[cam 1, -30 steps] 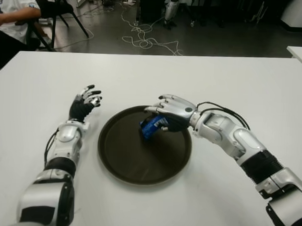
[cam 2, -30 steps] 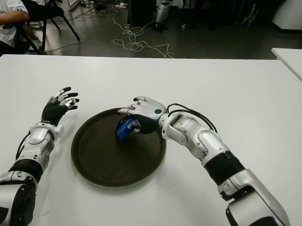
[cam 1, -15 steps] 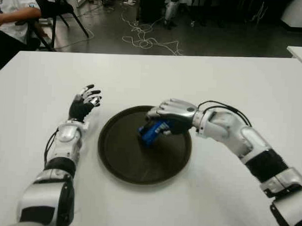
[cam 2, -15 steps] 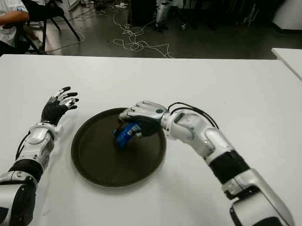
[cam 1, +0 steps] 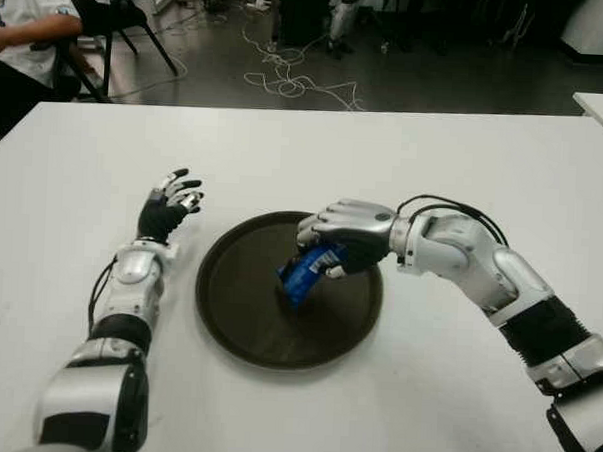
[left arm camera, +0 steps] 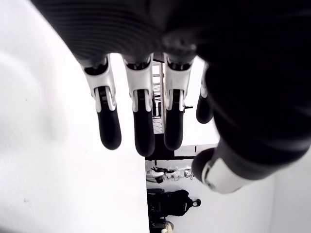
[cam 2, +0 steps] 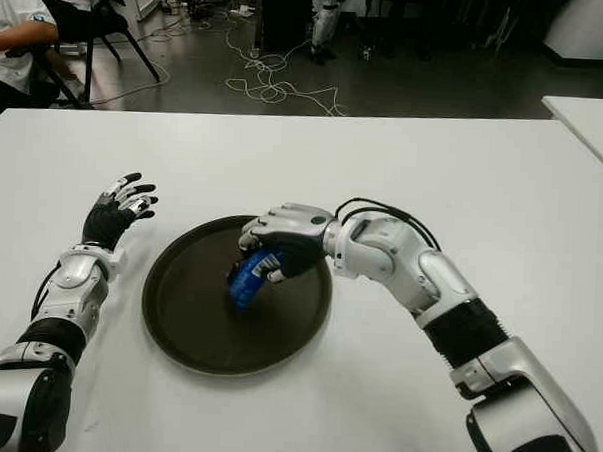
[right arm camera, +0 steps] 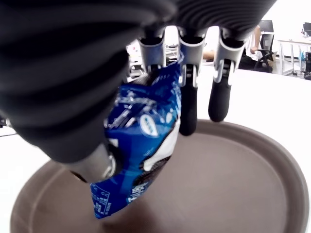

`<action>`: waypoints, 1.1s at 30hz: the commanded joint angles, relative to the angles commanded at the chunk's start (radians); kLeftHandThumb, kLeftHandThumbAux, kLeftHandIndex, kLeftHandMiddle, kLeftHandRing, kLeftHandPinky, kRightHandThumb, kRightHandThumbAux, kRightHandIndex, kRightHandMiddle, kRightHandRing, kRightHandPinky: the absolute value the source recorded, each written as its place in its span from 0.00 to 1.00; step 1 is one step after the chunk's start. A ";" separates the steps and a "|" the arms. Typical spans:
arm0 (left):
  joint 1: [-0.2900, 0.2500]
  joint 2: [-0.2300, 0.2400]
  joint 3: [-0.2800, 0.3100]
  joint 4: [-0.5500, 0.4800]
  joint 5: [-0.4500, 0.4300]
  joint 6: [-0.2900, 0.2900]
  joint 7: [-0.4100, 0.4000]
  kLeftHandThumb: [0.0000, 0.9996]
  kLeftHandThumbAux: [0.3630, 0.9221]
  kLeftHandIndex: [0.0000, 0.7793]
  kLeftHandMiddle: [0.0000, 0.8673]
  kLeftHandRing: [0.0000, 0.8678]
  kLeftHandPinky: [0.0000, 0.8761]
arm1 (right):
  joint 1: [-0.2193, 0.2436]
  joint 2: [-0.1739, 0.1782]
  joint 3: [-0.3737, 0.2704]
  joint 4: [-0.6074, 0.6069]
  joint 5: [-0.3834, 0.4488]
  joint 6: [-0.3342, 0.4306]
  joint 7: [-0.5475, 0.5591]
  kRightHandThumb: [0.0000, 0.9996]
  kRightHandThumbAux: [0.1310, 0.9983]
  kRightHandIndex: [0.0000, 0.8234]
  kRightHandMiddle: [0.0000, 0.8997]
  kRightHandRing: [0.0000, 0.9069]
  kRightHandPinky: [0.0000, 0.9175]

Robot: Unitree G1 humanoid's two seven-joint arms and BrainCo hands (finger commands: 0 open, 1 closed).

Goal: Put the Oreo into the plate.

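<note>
Here the right hand (cam 1: 343, 246) pinches the blue Oreo pack (cam 1: 308, 271) over the plate (cam 1: 240, 313), toward three o'clock, so release drops it inside, while the left hand (cam 1: 168, 206), open-fingered, shows at the plate's nine o'clock.

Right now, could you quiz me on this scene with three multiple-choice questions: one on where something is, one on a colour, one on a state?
1. Where is the Oreo pack?
A. over the plate
B. on the bare table
C. on the floor

2. What colour is the pack?
A. red
B. blue
C. green

3. How is the left robot hand?
A. gripping the plate
B. holding the pack
C. open, empty

Answers:
1 A: the right robot hand holds it above the plate.
2 B: the wrapper is blue.
3 C: fingers spread beside the plate.
</note>
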 joint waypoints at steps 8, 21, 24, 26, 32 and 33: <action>-0.001 0.000 -0.005 0.002 0.005 0.002 0.008 0.28 0.64 0.21 0.30 0.30 0.33 | -0.002 -0.002 -0.010 0.013 -0.011 -0.010 -0.017 0.69 0.70 0.50 0.51 0.47 0.45; -0.002 -0.003 -0.002 0.001 -0.003 0.000 0.010 0.30 0.67 0.22 0.31 0.31 0.34 | -0.007 -0.019 -0.019 0.008 -0.020 -0.037 -0.041 0.69 0.70 0.50 0.54 0.51 0.46; -0.003 -0.004 0.001 0.001 -0.008 0.009 0.008 0.30 0.67 0.22 0.31 0.32 0.34 | -0.008 -0.021 -0.021 0.008 -0.020 -0.031 -0.038 0.69 0.70 0.50 0.54 0.52 0.46; -0.004 -0.005 0.002 0.000 -0.011 0.012 0.006 0.31 0.66 0.22 0.31 0.32 0.34 | -0.010 -0.023 -0.021 0.009 -0.020 -0.031 -0.036 0.69 0.70 0.50 0.54 0.52 0.47; -0.003 -0.005 0.002 -0.002 -0.011 0.013 0.010 0.31 0.66 0.22 0.31 0.31 0.33 | -0.013 -0.023 -0.019 0.003 -0.019 -0.031 -0.028 0.69 0.69 0.50 0.53 0.50 0.44; -0.003 -0.005 0.002 -0.002 -0.010 0.014 0.011 0.31 0.66 0.22 0.31 0.31 0.33 | -0.014 -0.024 -0.018 0.002 -0.020 -0.033 -0.026 0.69 0.69 0.50 0.53 0.50 0.44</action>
